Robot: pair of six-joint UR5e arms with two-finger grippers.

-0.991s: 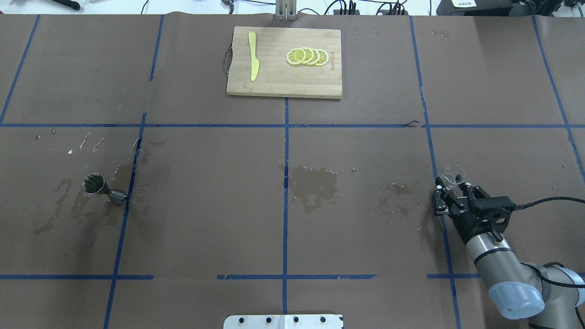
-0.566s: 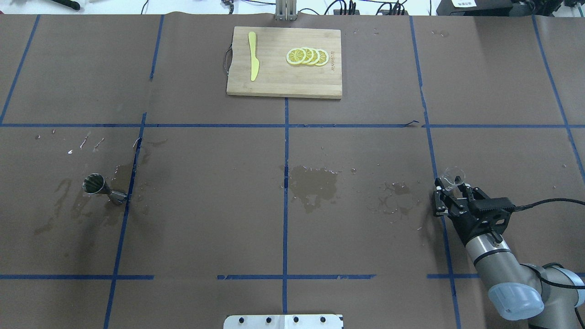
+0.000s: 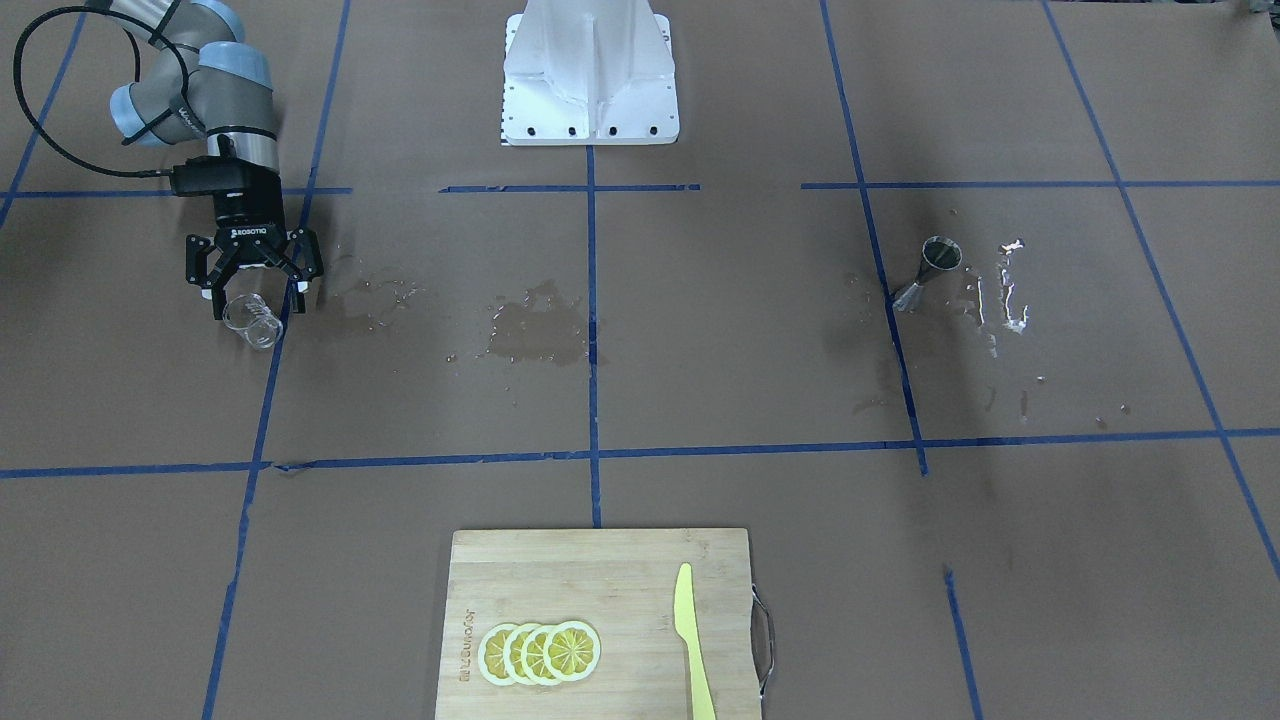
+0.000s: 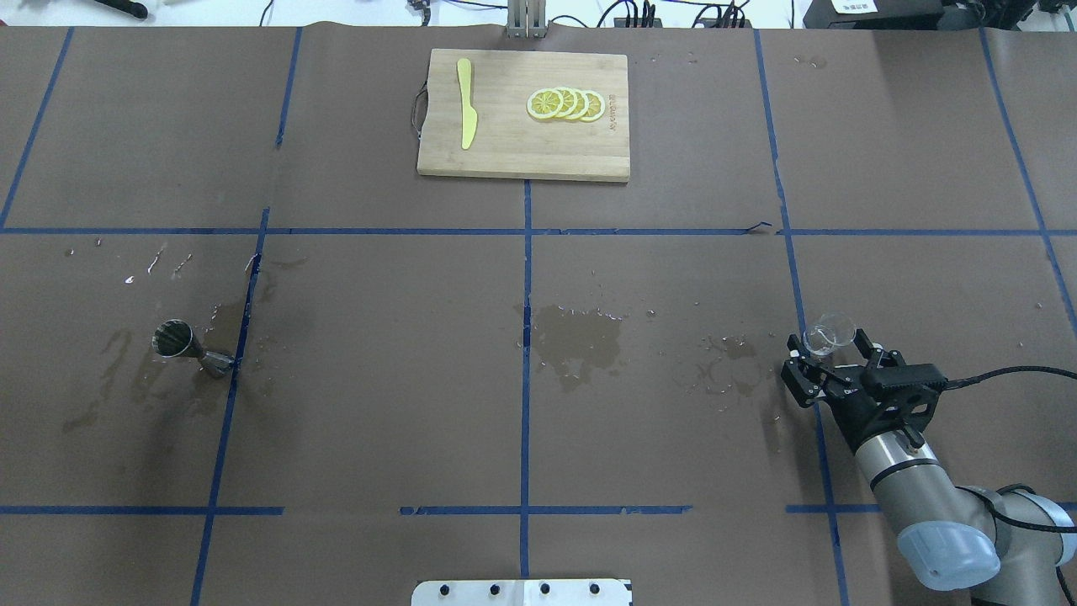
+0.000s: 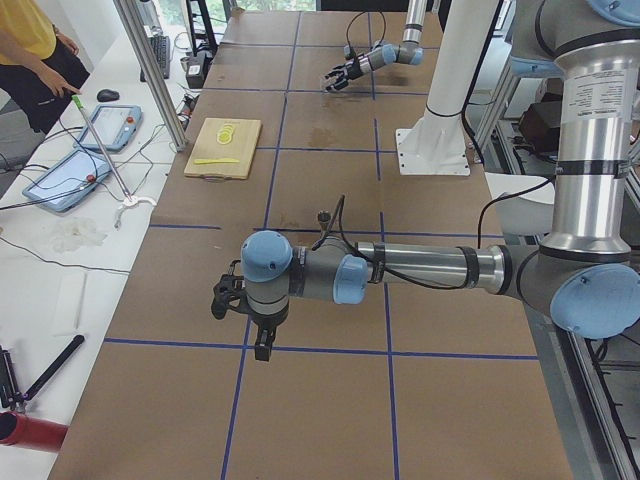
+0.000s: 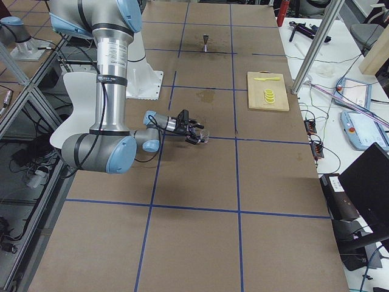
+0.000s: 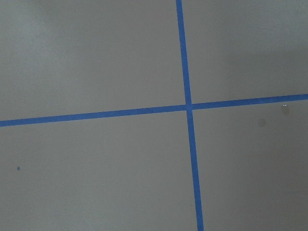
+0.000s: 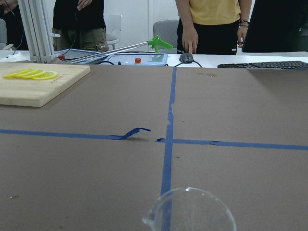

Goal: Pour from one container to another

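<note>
Two black fingers of my right gripper [image 4: 830, 347] are standing spread apart, gripping nothing; the small clear glass beaker [image 4: 830, 335] is sitting upright between their tips. The shiny steel hourglass-shaped jigger [image 4: 187, 347] is standing well apart from that gripper.

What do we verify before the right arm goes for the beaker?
1. Right gripper open: ok, fingers spread wide.
2. Beaker upright: ok, rim faces up in the right wrist view.
3. Beaker seated between the fingers: cannot tell; it sits at the fingertips, depth unclear.
4. Liquid in the beaker: cannot tell, the glass is too clear and small.
5. Jigger upright, open cup up: ok, standing far off on the robot's left side.
6. Route from beaker to jigger: ok, only wet patches on the table paper between them.
</note>
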